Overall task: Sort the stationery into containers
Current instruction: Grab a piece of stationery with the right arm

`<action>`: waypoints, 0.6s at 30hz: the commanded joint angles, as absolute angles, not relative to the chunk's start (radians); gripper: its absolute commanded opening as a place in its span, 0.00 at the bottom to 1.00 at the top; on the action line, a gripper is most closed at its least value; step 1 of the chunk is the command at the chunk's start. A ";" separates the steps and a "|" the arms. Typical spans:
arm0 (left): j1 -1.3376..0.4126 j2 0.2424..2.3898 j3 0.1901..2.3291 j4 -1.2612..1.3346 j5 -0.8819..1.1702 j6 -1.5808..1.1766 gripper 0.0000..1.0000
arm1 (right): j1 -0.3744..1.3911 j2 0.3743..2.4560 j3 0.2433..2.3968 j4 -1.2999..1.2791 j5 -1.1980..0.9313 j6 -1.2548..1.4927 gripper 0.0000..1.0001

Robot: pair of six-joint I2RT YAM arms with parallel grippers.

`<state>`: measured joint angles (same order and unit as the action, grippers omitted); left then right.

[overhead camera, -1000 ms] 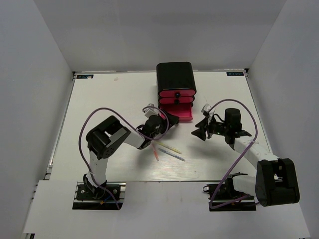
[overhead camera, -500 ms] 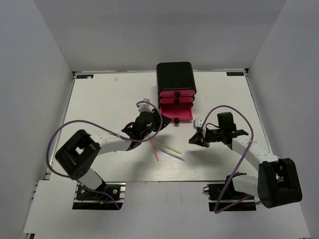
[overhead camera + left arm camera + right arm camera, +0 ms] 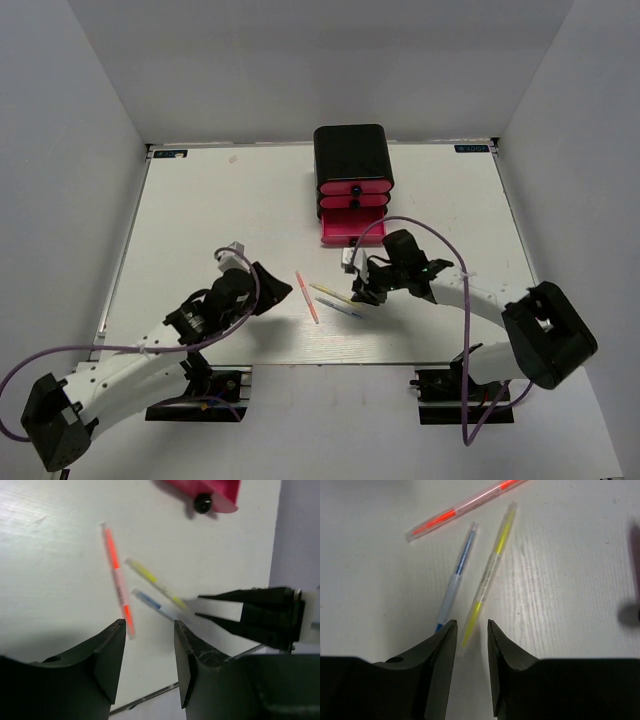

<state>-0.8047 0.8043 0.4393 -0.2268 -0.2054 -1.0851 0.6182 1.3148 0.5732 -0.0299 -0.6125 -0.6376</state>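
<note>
Right arm [image 3: 470,297] now beside three pens [image 3: 328,291]

No txt legible anywhere. Left sticker [image 3: 170,153] & right sticker [image 3: 470,148], at far corners of table [image 3: 200,220], have print too tiny to read.

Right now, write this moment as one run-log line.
right gripper open over yellow pen | left gripper open, empty | bottom drawer open

We see a robotics lab test cell: a white table [image 3: 220,200] boxed in by 3 plain white walls [image 3: 320,70]. The left arm [image 3: 120,375] and right arm [image 3: 475,300] are bolted at its near edge, trailing purple cables [image 3: 402,220].
</note>
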 commanded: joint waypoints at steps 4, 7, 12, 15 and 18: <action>-0.805 0.667 0.438 -0.471 -0.284 -1.183 0.56 | 0.678 1.426 0.707 0.043 -0.457 -0.515 0.37; -0.805 0.679 0.462 -0.517 -0.299 -1.172 0.60 | 0.707 1.468 0.733 0.034 -0.422 -0.520 0.37; -0.805 0.716 0.462 -0.485 -0.264 -1.163 0.68 | 0.741 1.508 0.753 0.026 -0.408 -0.518 0.37; -0.805 0.738 0.485 -0.485 -0.264 -1.150 0.79 | 0.753 1.514 0.750 0.025 -0.397 -0.517 0.37; -0.805 0.738 0.485 -0.494 -0.273 -1.135 0.89 | 0.764 1.531 0.758 0.018 -0.388 -0.517 0.37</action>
<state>-0.8047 0.7429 0.4427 -0.4797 -0.2657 -1.1522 0.7506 1.5150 0.7181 0.0086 -0.4076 -0.5262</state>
